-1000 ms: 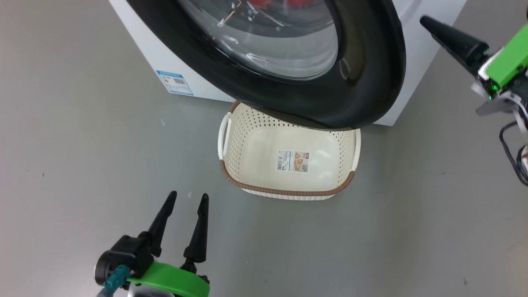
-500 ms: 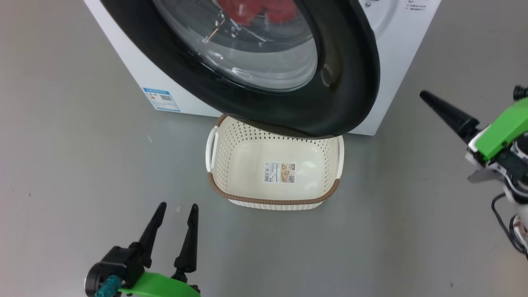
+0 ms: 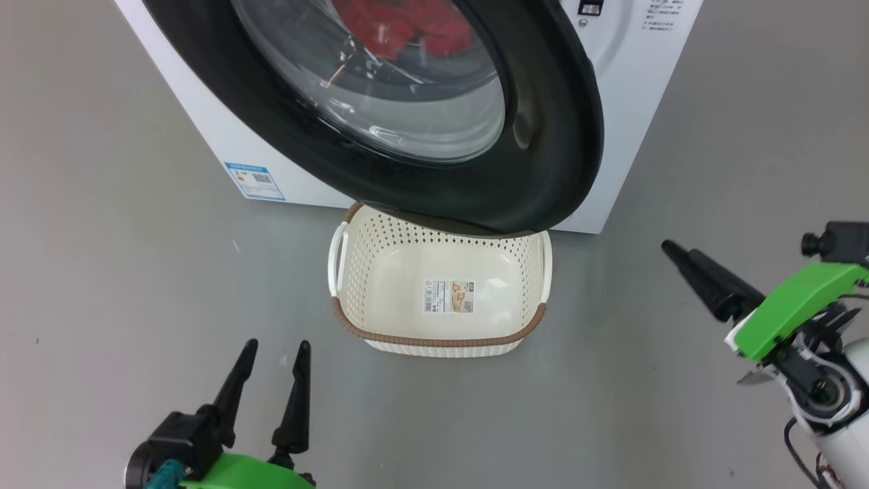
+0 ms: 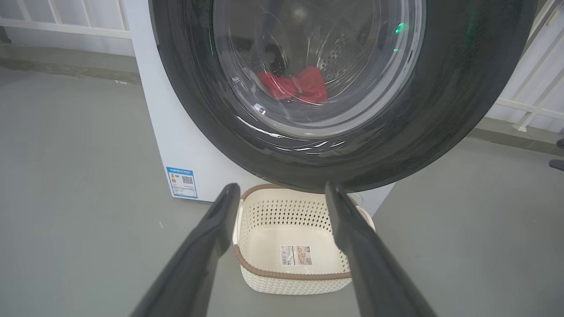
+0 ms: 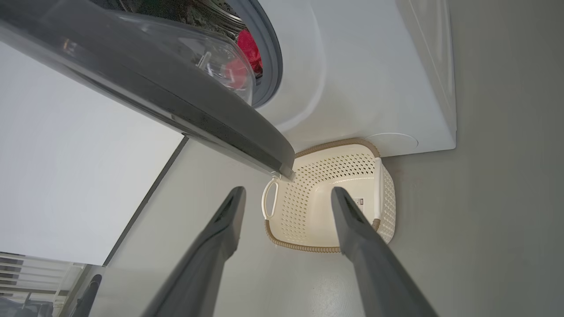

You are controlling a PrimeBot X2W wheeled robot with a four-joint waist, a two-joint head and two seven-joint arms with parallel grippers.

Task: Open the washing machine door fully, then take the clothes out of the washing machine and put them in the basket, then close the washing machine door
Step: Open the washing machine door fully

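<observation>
Grey floor [image 3: 102, 238] is spreading beneath everything I am watching. On it the big white boxy front-loading washing machine [image 3: 631, 102] is standing, and its large round door with the glossy black rim [image 3: 543, 156] is hanging swung out, ajar. Through the door's clear glass window [image 3: 434, 115] I am seeing bright red fabric clothes [image 3: 400, 27] lying in the perforated steel drum [image 4: 343, 61]. The small cream perforated plastic basket with a brown rim [image 3: 434, 339] is sitting on the floor just in front of the washer, its far end under the door's lower edge. My left gripper [image 3: 277, 346] is hovering at the lower left, fingers spread, grasping nothing. My right gripper [image 5: 287, 191] is hovering to the right of the basket, its fingers likewise apart and holding nothing.
</observation>
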